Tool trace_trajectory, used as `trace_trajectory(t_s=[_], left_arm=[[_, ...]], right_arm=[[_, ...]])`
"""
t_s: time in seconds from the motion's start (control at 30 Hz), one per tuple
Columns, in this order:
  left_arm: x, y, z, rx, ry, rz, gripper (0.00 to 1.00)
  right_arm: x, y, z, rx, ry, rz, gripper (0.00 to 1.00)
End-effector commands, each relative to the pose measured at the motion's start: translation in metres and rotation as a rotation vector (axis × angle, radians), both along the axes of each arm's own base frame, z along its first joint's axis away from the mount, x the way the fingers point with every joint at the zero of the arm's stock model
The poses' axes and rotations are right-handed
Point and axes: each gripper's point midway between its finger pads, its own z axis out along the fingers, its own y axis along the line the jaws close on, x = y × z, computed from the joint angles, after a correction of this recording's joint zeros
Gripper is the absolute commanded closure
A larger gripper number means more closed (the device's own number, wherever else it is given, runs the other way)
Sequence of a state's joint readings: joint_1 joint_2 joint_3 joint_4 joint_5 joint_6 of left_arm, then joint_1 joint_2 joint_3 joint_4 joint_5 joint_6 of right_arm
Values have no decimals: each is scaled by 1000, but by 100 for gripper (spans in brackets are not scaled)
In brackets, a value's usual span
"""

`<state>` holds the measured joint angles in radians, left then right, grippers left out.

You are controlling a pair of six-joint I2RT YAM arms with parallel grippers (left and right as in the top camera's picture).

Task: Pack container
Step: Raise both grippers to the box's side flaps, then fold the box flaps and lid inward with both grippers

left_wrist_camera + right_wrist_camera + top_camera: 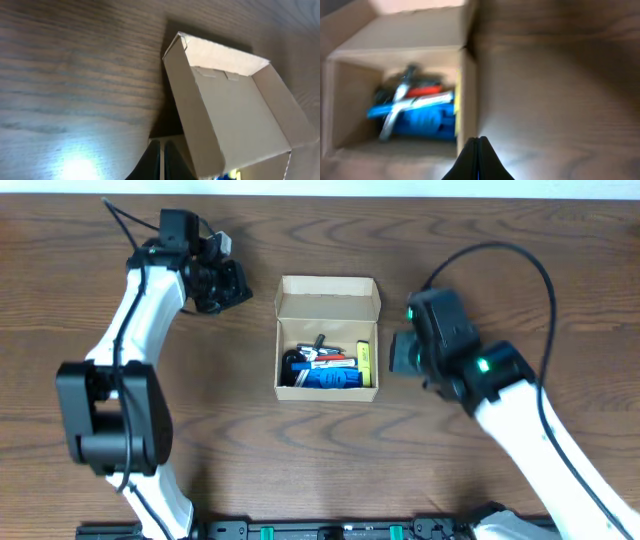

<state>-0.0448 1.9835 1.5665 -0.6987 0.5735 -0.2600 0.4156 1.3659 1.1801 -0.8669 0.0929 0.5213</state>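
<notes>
Spreading across every view is a dark brown, wood-grain tabletop, with a bright patch of glare in the left wrist view. A black rail runs along its near edge.

At the middle sits the box, a small tan cardboard carton. It is open, its flap lid laid back toward the far side. Inside lie a blue case, a few markers on top of it, and a yellow item against the right wall.

A white left arm rises from the near left and bends inward. The left gripper is near the box's far left corner, apart from it. Its fingers are pressed together and hold nothing.

From the near right, the right arm stretches in. The right gripper is just beside the box's right wall, fingers likewise closed together and empty. The right wrist view is blurred.
</notes>
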Motion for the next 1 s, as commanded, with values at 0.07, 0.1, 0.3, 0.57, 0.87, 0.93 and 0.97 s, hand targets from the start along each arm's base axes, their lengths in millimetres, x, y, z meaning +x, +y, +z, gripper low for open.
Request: trace_trajectory(t_s=[0.07, 0.1, 0.3, 0.57, 0.87, 0.93, 0.97], left_arm=[[14, -5, -33, -45, 103, 16, 94], [15, -8, -39, -65, 117, 10, 94], [16, -24, -64, -156, 202, 3, 94], [12, -34, -74, -153, 225, -18, 95], [10, -50, -73, -154, 212, -53, 94], [11, -52, -73, -154, 205, -57, 94], [11, -52, -73, -154, 202, -58, 94]], right_arm=[[43, -18, -39, 131, 66, -107, 99], [53, -19, -45, 166, 68, -113, 99], [91, -1, -94, 443, 151, -92, 99], [106, 16, -148, 581, 247, -136, 99], [128, 38, -142, 694, 179, -91, 98], [130, 43, -137, 718, 165, -73, 99], [131, 44, -136, 721, 163, -73, 99]])
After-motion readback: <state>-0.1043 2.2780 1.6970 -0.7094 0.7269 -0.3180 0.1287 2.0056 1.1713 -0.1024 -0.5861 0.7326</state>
